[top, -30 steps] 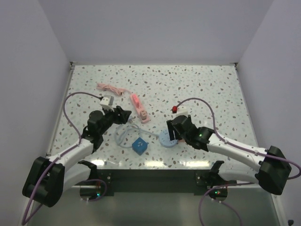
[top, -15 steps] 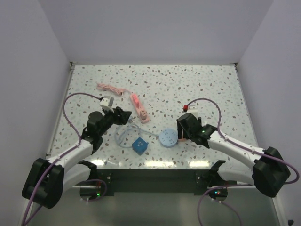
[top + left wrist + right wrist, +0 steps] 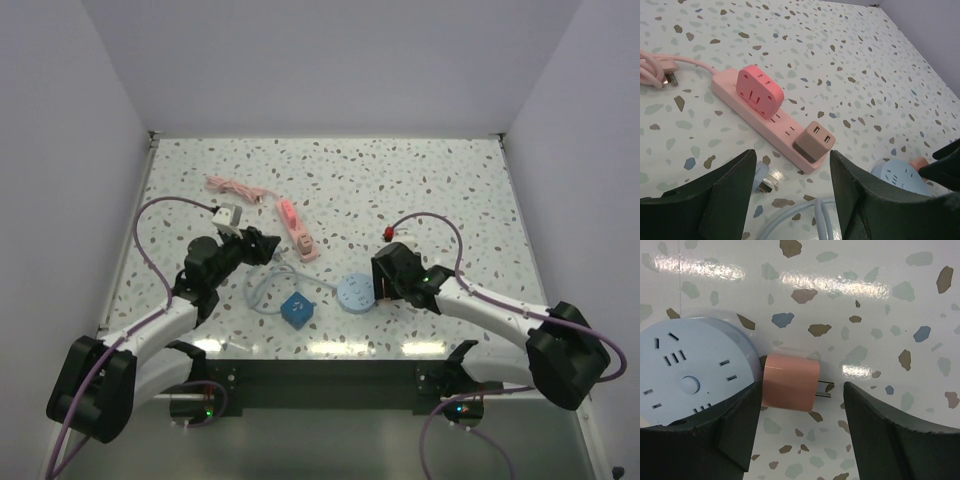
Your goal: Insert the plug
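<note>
A salmon plug block (image 3: pixel 791 382) lies on its side on the table, its two prongs (image 3: pixel 825 390) pointing right and its back against the round light-blue socket hub (image 3: pixel 690 375). My right gripper (image 3: pixel 800 427) is open and straddles the plug from above, without touching it. In the top view the right gripper (image 3: pixel 380 278) sits at the right edge of the hub (image 3: pixel 353 294). My left gripper (image 3: pixel 792 200) is open and empty, hovering over a light-blue plug (image 3: pixel 765 181) and its cable (image 3: pixel 805 215); in the top view it (image 3: pixel 262 245) is left of centre.
A pink power strip (image 3: pixel 765 125) carries a pink adapter (image 3: pixel 760 91) and a tan USB charger (image 3: pixel 813 141). Its pink cable (image 3: pixel 240 188) lies at the back left. A blue cube adapter (image 3: pixel 297 309) sits near the front edge. The white-grey piece (image 3: pixel 228 214) and the red-white piece (image 3: pixel 392 234) are cameras on my wrists.
My right gripper moved right, off the round hub, then came back a little to the left beside it. The left arm has not moved.
</note>
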